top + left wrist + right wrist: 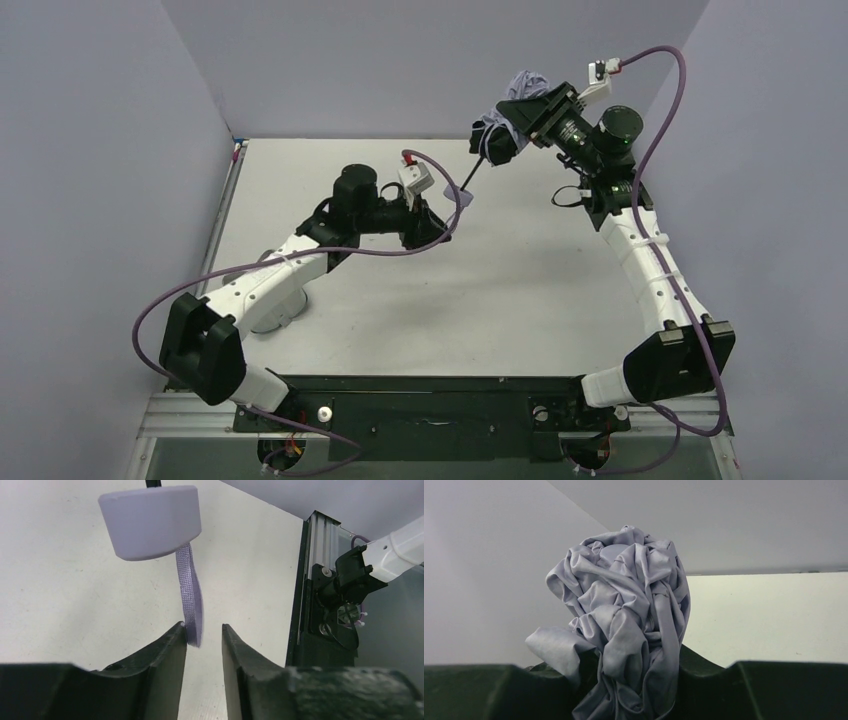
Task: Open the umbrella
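Note:
The umbrella is held up off the table [400,300], folded. Its crumpled lavender-white canopy [525,85] is clamped in my right gripper [508,128], which is raised at the back right. In the right wrist view the fabric bundle [624,605] fills the gap of that gripper [629,685]. The thin black shaft [478,166] slants down-left to the pale blocky handle [462,196]. My left gripper [440,222] sits just below the handle. In the left wrist view the handle [150,522] hangs above my open left gripper [202,627], and its loop strap [192,600] dangles between the jaws, touching the left fingertip [177,632].
Pale walls close in the table at the left, back and right. An aluminium rail [306,580] and a white arm link [400,550] show at the table edge in the left wrist view. Purple cables [680,130] loop off both arms.

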Robot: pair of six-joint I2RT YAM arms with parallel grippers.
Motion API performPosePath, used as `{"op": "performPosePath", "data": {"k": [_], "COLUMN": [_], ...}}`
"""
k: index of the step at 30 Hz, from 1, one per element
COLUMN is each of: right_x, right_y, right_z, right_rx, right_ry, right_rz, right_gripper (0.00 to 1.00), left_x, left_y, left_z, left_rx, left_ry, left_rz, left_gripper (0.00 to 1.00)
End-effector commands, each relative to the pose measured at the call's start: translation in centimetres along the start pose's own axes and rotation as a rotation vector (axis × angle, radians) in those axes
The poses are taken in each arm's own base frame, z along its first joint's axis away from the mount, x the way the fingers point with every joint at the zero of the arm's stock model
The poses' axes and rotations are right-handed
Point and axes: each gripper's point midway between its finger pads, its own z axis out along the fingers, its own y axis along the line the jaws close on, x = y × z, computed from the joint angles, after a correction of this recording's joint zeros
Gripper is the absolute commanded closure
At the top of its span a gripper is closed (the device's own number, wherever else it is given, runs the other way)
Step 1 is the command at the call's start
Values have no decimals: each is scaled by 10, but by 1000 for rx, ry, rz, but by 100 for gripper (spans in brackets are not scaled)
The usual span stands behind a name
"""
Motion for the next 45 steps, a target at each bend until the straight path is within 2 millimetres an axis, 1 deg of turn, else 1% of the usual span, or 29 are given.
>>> {"op": "performPosePath", "data": {"k": [1,2,3,4,8,10,12,13,14,15,16,17,18,19,20,21,25,27,28,29,30,31,32,33,34,35,36,38,45], "right_x": [-26,-19,-19,-10,6,12,12,10,10,10,9,9,14,13,19,18,23,28,29,31,32,34,34,35,36,36,36,36,24], "right_y": [44,44,53,54,72,77,66,48,46,28,25,8,-1,-7,-13,-19,-28,-29,-34,-34,-38,-37,-37,-36,-36,-34,-35,-36,-38], "right_z": [-5,-6,-7,-9,-11,-10,-5,-1,-3,-3,-5,-9,-11,-11,-13,-13,-15,-13,-14,-14,-15,-15,-16,-16,-17,-18,-19,-22,-31], "right_rx": [-116,-136,-184,-212,-325,-339,-249,-140,-104,-7,33,127,174,215,248,288,356,363,386,398,420,420,424,421,423,420,432,452,492], "right_ry": [-62,-38,-47,-16,53,79,77,59,54,40,26,9,23,7,23,6,-26,-44,-62,-66,-71,-70,-72,-72,-68,-67,-70,-74,-112], "right_rz": [-120,-111,-126,-105,-119,-135,-171,-207,-224,-237,-238,-222,-205,-192,-177,-163,-78,-5,38,53,68,70,69,67,63,60,53,41,23], "right_gripper": [100,100,100,100,100,100,100,100,100,100,100,100,100,100,100,100,100,100,100,100,100,100,100,100,100,100,100,100,100], "left_x": [-63,-78,-82,-93,-104,-107,-112,-117,-119,-122,-124,-126,-126,-130,-126,-128,-122,-120,-115,-115,-106,-106,-95,-95,-87,-89,-81,-84,-51], "left_y": [-9,-13,-13,-20,-30,-34,-31,-23,-23,-11,-14,1,-1,10,7,9,12,8,14,8,11,9,14,13,20,20,28,32,39], "left_z": [-24,-28,-32,-36,-48,-50,-47,-45,-43,-42,-40,-41,-37,-39,-33,-31,-17,-5,1,7,15,19,26,29,34,36,39,43,46], "left_rx": [-26,-19,-16,11,86,117,88,34,12,-78,-112,-223,-259,-343,-353,-390,-444,-445,-468,-458,-457,-450,-460,-464,-486,-495,-518,-541,-555], "left_ry": [-88,-108,-107,-120,-123,-123,-135,-149,-154,-166,-167,-177,-174,-177,-157,-157,-145,-138,-117,-112,-81,-78,-44,-39,-11,-9,22,39,138], "left_rz": [178,210,227,249,241,209,144,105,99,99,142,160,214,237,276,286,303,354,381,393,393,393,379,378,370,371,363,362,376], "left_gripper": [61,48,42,34,24,23,23,23,23,23,23,22,22,21,21,20,22,24,26,27,28,29,30,30,31,32,34,38,58]}}
